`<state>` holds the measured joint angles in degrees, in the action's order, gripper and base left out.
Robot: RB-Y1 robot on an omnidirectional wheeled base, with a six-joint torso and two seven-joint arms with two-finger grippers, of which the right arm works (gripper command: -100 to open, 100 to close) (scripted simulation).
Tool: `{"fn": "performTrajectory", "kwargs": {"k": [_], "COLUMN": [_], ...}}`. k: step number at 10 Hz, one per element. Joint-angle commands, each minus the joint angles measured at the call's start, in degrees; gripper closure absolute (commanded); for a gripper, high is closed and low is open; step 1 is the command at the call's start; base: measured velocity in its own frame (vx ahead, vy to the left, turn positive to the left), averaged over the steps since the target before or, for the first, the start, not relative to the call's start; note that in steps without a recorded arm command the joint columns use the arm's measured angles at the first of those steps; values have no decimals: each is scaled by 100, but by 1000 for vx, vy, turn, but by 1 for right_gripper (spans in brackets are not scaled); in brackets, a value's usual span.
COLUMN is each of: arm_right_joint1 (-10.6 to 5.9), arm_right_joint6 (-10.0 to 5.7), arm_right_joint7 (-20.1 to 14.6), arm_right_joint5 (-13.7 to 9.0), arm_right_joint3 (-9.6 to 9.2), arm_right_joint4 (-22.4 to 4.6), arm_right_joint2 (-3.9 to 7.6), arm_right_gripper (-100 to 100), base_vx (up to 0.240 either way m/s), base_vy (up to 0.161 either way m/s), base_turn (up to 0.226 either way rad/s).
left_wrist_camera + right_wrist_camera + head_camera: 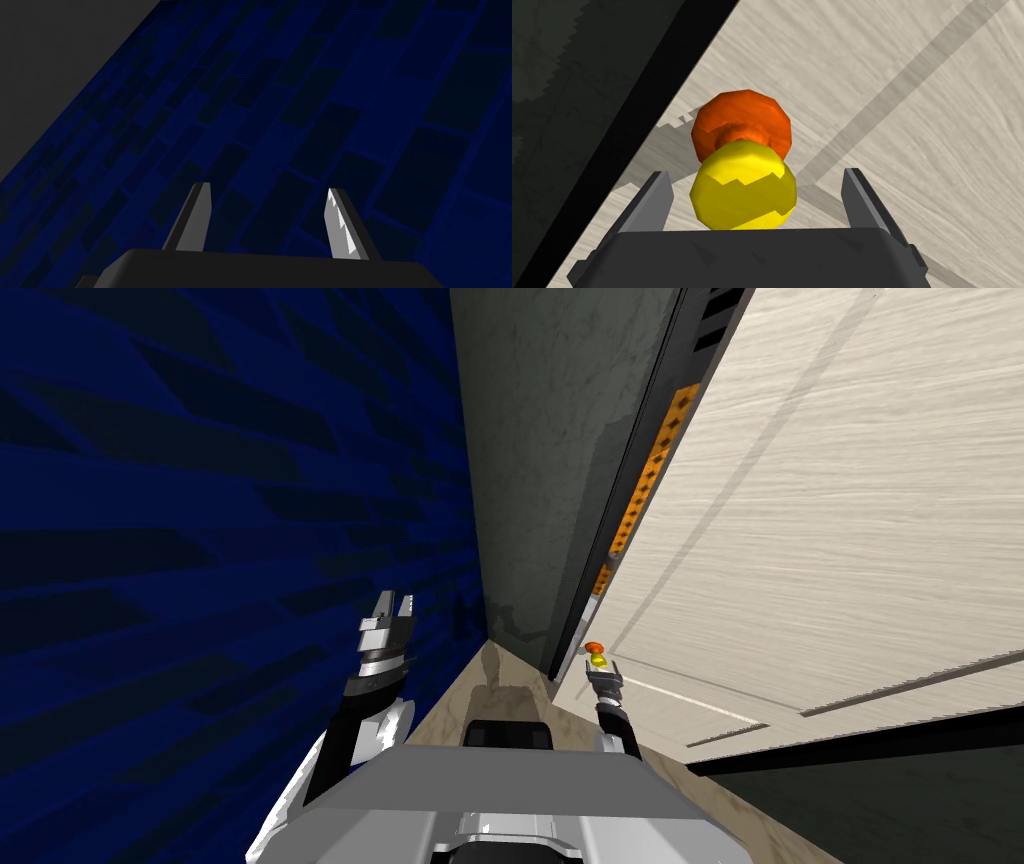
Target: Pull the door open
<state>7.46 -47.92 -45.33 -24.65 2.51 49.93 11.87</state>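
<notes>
Left gripper (pixel 388 618) is hanging raised, well left of the pale door (pixel 850 538), fingers released apart. Right gripper (pixel 757 172) is straddling the yellow door knob (pixel 743 187), fingers spread either side, not touching it. Knob is sitting near the door's left edge.

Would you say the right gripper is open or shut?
Open: the right gripper has its fingers flanking the yellow knob, gaps on both sides.

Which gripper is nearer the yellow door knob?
Right. The right gripper straddles the yellow knob, fingers open either side; the left gripper is open by the blue wall, far off.
</notes>
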Motion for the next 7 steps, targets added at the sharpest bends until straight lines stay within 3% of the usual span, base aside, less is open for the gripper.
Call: {"fn": "performTrajectory", "kwargs": {"k": [1,5,7], "arm_right_joint1": [-16,-31,-46], "arm_right_joint6": [12,43,72], "arm_right_joint7": [-286,-771,-1147], "arm_right_joint5": [-154,-421,-675], "arm_right_joint3": [-83,-225,-360], "arm_right_joint4": [19,76,130], "arm_right_joint2": [-15,-44,-72], "arm_right_gripper": [-100,-100,-100], "base_vx": [-46,-56,-71], "base_vy": [-14,-4,-7], "base_turn": [28,25,33]}}
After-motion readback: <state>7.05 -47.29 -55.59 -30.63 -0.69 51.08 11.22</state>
